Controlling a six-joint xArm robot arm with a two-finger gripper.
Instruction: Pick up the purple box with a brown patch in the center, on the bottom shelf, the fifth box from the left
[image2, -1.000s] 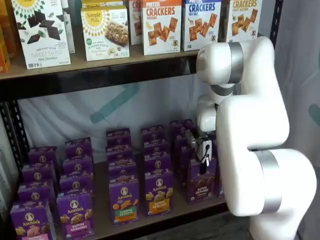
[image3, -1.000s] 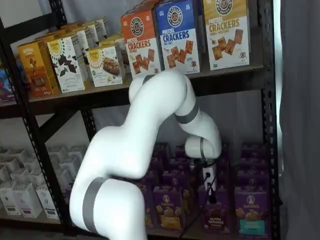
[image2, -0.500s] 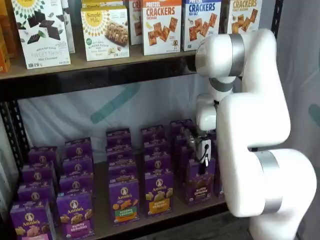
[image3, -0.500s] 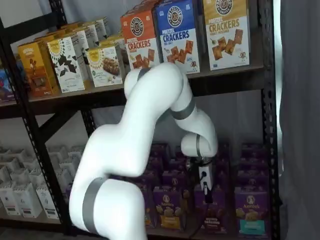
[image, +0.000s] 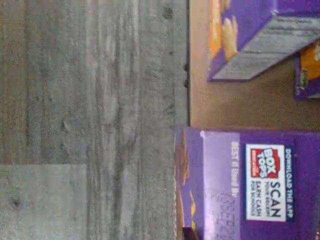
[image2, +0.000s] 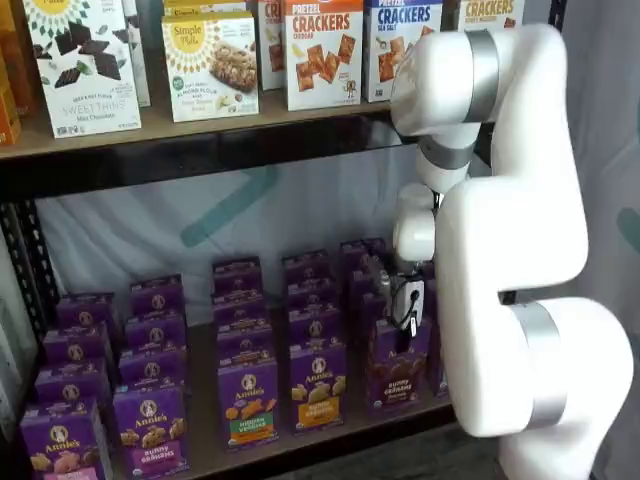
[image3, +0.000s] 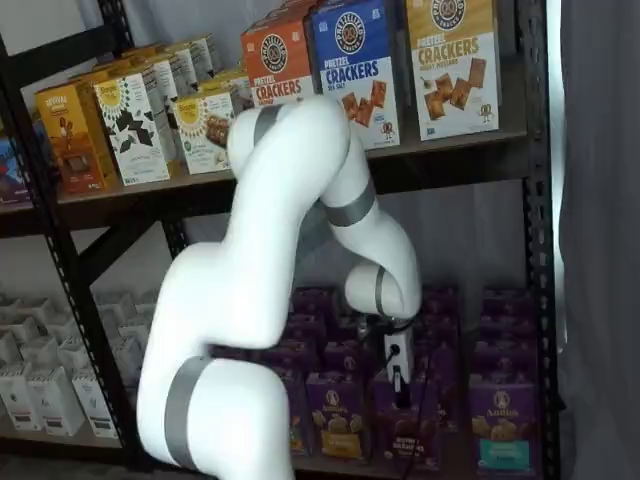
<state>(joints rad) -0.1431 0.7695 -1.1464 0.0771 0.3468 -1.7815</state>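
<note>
While the hand (image2: 404, 322) sits closed on the purple box (image2: 399, 372) at the front edge of the bottom shelf (image2: 210, 452), draw it straight out toward six o'clock, clear of the orange-banded carton (image2: 318, 384) at its nine o'clock.

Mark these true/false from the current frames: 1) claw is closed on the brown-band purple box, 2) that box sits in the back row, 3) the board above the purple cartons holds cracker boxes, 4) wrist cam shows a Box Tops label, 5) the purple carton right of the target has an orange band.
1) True. The claw grips the top of the purple box.
2) False. It is at the front edge of the bottom shelf.
3) True. Cracker boxes stand on the upper board.
4) True. The Box Tops label is on a purple carton top.
5) False. In a shelf view its right-hand neighbour has a teal band.
</note>
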